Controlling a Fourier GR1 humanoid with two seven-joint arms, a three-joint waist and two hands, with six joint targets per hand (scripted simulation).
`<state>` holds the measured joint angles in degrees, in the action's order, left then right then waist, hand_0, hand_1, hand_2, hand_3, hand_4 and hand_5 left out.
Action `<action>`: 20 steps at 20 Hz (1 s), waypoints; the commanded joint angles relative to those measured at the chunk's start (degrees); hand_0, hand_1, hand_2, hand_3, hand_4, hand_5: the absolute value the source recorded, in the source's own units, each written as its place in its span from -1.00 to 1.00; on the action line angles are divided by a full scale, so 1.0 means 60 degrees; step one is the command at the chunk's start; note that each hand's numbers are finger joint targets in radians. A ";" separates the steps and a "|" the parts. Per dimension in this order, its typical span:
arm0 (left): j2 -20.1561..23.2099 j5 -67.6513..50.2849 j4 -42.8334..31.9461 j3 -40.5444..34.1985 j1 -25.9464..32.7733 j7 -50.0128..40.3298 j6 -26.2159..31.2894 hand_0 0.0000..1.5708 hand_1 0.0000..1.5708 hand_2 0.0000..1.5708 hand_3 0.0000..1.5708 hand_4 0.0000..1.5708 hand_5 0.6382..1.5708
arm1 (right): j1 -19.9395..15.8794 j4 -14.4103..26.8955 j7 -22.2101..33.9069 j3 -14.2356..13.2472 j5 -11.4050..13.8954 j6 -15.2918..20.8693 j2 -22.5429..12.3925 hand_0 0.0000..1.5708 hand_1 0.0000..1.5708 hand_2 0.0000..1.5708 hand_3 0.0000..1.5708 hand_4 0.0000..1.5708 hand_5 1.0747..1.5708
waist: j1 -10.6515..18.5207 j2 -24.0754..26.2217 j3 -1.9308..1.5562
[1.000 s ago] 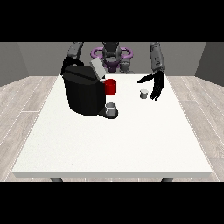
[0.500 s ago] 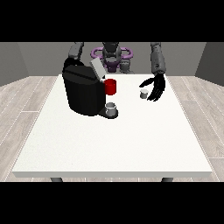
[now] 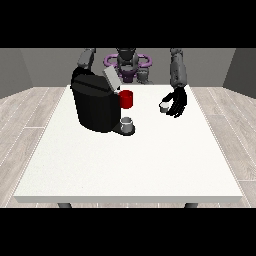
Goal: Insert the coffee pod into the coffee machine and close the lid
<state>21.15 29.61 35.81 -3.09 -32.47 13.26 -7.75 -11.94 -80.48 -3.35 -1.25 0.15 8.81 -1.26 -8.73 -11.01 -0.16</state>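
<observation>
The small white coffee pod (image 3: 163, 106) stands on the white table (image 3: 130, 160), to the right of the black coffee machine (image 3: 95, 104). The machine's grey lid (image 3: 111, 79) is tilted up and open, with a red part (image 3: 127, 99) at its front and a grey cup (image 3: 127, 123) on its tray. The black hand at the view's right (image 3: 177, 103) is right beside the pod, its fingers curved above and below it. I cannot tell whether they touch it. The other arm (image 3: 87, 58) runs behind the machine, hiding its hand.
The robot's torso with a purple ring (image 3: 128, 62) is behind the table's far edge. The machine takes up the table's far left part. Wooden floor surrounds the table.
The hand at the view's right has moved slightly left, closer around the pod. The pod, machine and lid have not moved.
</observation>
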 commanded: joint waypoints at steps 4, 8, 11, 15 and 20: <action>0.0326 0.0634 -0.0585 0.0102 -0.0415 0.0263 -0.0151 0.26 0.26 0.39 0.10 -0.64 1.00 | -0.0003 0.0104 0.0075 -0.0103 -0.0141 -0.0062 -0.0047 -1.00 -1.00 -1.00 -1.00 -0.38 1.00 | -0.0029 -0.0002 0.0028; 0.0244 0.1082 -0.0959 0.0342 -0.0200 0.0444 -0.0480 0.31 0.31 0.42 0.13 -0.63 1.00 | 0.0234 -0.0227 0.0157 0.0381 -0.0096 0.0315 0.0200 -1.00 -1.00 -1.00 -1.00 -0.49 1.00 | -0.0066 0.0031 0.0029; -0.0087 0.1156 -0.0861 0.0335 -0.0296 0.0852 -0.0844 0.56 0.56 0.73 0.66 -0.40 1.00 | -0.0255 0.0081 0.0000 -0.0357 -0.0344 -0.0077 -0.0229 -1.00 -1.00 -1.00 -1.00 -0.43 1.00 | -0.0018 -0.0172 0.0030; 0.0231 0.0899 -0.0354 0.0312 -0.1198 0.0734 0.0597 0.87 0.87 0.87 0.80 -0.23 1.00 | -0.0241 0.0726 0.0051 -0.0309 -0.0414 0.0156 0.0023 -1.00 -1.00 -1.00 -1.00 -0.42 1.00 | 0.0213 0.0308 0.0026; 0.0169 0.0933 0.0165 0.0469 -0.2028 0.0450 0.1321 0.71 0.71 0.78 0.73 -0.25 1.00 | -0.0270 0.1318 -0.0070 -0.0197 -0.0296 0.0040 -0.0148 -1.00 -1.00 -1.00 -1.00 -0.40 1.00 | 0.0261 0.0649 0.0023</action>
<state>22.03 34.95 34.78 -0.79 -40.28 17.40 -2.77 -12.38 -75.18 -4.04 -2.53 -1.92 9.97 -1.48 -7.27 -7.77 -0.01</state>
